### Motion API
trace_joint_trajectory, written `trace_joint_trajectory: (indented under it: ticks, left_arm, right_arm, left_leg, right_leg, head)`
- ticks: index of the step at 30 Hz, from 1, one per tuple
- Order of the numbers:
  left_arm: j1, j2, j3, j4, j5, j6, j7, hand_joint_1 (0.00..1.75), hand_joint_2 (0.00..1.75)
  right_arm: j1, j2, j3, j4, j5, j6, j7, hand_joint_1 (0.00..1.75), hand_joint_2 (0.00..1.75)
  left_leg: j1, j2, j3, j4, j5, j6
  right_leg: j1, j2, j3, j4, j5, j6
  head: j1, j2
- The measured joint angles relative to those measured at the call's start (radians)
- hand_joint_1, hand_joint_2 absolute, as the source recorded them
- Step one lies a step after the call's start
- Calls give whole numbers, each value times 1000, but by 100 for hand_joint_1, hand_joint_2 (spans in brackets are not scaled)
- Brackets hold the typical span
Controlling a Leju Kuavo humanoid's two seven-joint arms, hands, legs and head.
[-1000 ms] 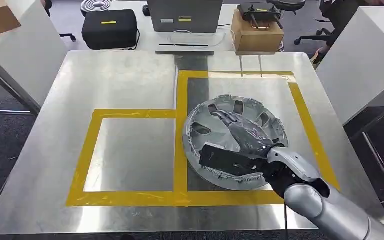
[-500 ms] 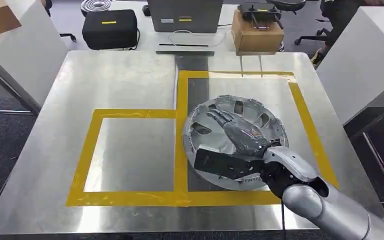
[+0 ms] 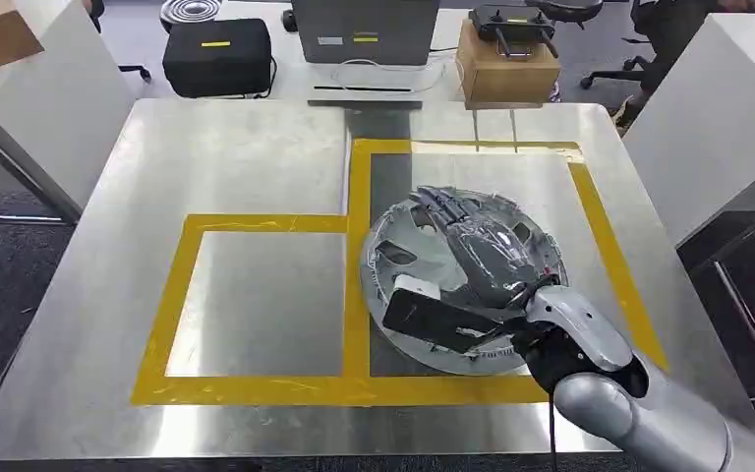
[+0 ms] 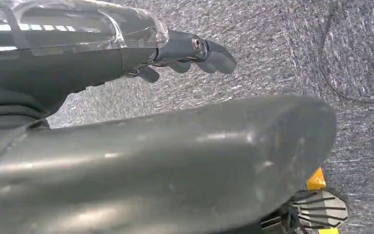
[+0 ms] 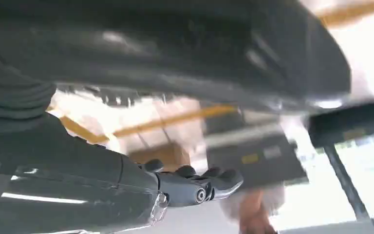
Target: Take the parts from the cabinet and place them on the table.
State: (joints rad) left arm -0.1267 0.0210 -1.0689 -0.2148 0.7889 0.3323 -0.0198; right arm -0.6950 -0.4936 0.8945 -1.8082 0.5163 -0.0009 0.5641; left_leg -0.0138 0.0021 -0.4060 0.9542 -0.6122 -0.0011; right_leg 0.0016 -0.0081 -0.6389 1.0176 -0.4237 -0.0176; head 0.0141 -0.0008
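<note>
Round silver plastic wheel cover (image 3: 408, 258): lying flat on the brushed-metal table (image 3: 236, 157), inside the right-hand yellow tape rectangle (image 3: 605, 256). Right hand (image 3: 482, 251): stretched above the cover, fingers extended, holding nothing. Left hand (image 4: 126, 48): over grey carpet, fingers loosely apart, empty.

Robotics test lab or workshop. Bare metal table (image 3: 256, 147) marked with yellow tape rectangles (image 3: 256, 223). Beyond its far edge: black equipment case (image 3: 218, 57), grey laptop, cardboard box (image 3: 507, 71) carrying a remote controller (image 3: 511, 22). Grey carpet floor (image 3: 0, 285), office chairs (image 3: 609, 69), white partition panels (image 3: 718, 108) at both sides.
</note>
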Motion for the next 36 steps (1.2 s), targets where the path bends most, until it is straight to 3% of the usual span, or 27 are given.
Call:
trace_joint_trajectory:
  ticks: [3,6,10,14,16,22,29,36]
  left_arm:
    - [0,0,0,0,-5,0,2,0,0]
    - [1,0,0,0,-15,-1,3,0,0]
    - [4,-5,0,0,-23,-2,8,0,0]
    - [8,-11,-1,0,-31,0,21,0,0]
    - [12,-15,-1,0,-32,0,27,0,0]
    - [14,-21,-1,0,-32,-3,30,0,0]
    - [12,-24,-1,0,-32,-3,31,0,0]
    - [12,-24,-1,0,-31,-3,43,0,0]
  right_arm:
    - [44,-8,-41,-24,32,-115,-46,0,175]
    - [110,-33,-122,-36,55,-275,5,0,175]
    - [237,-125,-299,-31,4,-437,12,0,175]
    - [402,-211,-550,-6,-31,-562,-3,0,175]
    - [476,-236,-675,17,-47,-555,-26,0,175]
    - [635,-262,-930,79,-20,-543,-6,0,175]
    - [694,-264,-1073,111,-2,-533,18,0,175]
    - [824,-261,-1225,168,-5,-529,50,0,175]
  left_leg:
    - [0,-5,0,0,0,0]
    - [-1,-14,2,0,0,0]
    - [-1,-29,3,0,1,1]
    - [-1,-43,5,0,1,1]
    - [-1,-44,5,0,0,1]
    - [-2,-39,5,0,-1,4]
    - [-2,-24,9,0,-3,7]
    - [-1,-24,9,0,-4,8]
  right_leg:
    - [0,-4,1,0,0,0]
    - [1,-7,2,-1,0,0]
    - [1,-17,8,-4,-1,1]
    - [1,-27,15,-7,-5,6]
    - [0,-29,17,-8,-6,8]
    - [-1,-28,17,-9,-8,11]
    - [-1,-19,17,-10,-8,12]
    - [0,-18,17,-9,-8,12]
  head:
    - [0,0]
    - [0,0]
    - [0,0]
    - [0,0]
    - [0,0]
    - [0,0]
    - [0,0]
    - [1,0]
